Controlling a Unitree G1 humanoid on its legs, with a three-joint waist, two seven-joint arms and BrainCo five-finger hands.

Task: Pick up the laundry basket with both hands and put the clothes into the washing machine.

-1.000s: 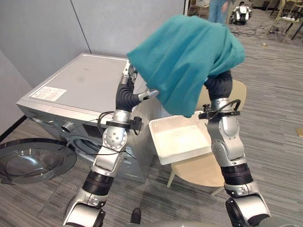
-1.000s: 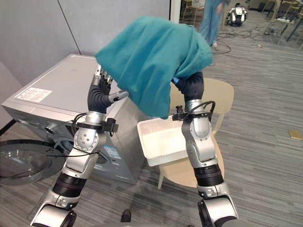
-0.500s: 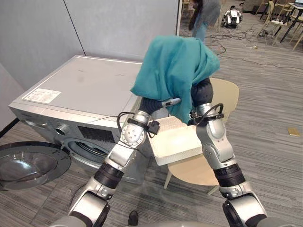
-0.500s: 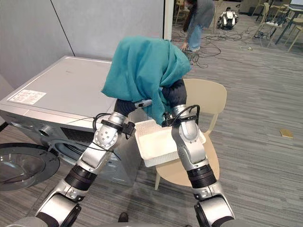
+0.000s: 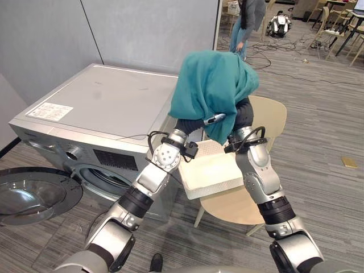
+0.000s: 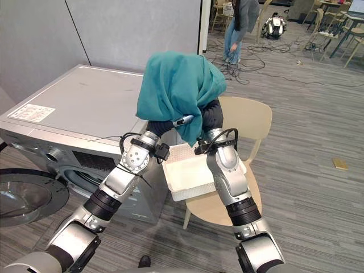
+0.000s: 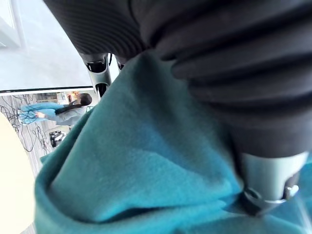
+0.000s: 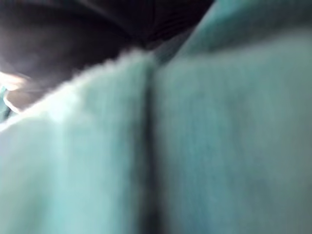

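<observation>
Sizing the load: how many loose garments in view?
1: a teal fleece garment, held up above the white plastic laundry basket on the beige wooden chair. The basket looks empty; another piece could be hidden under the teal one.

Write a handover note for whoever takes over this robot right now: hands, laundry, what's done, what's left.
Left hand: mostly under the teal cloth, grip hidden.
Right hand: buried under the same cloth, grip hidden.
The cloth is draped over both raised hands, above the white laundry basket, which sits on the chair beside the washing machine. The basket looks empty.
The washer door lies open, low on the robot's left.
Done: cloth lifted out of the basket.
Left: bring the cloth down to the drum opening and put it in.
</observation>
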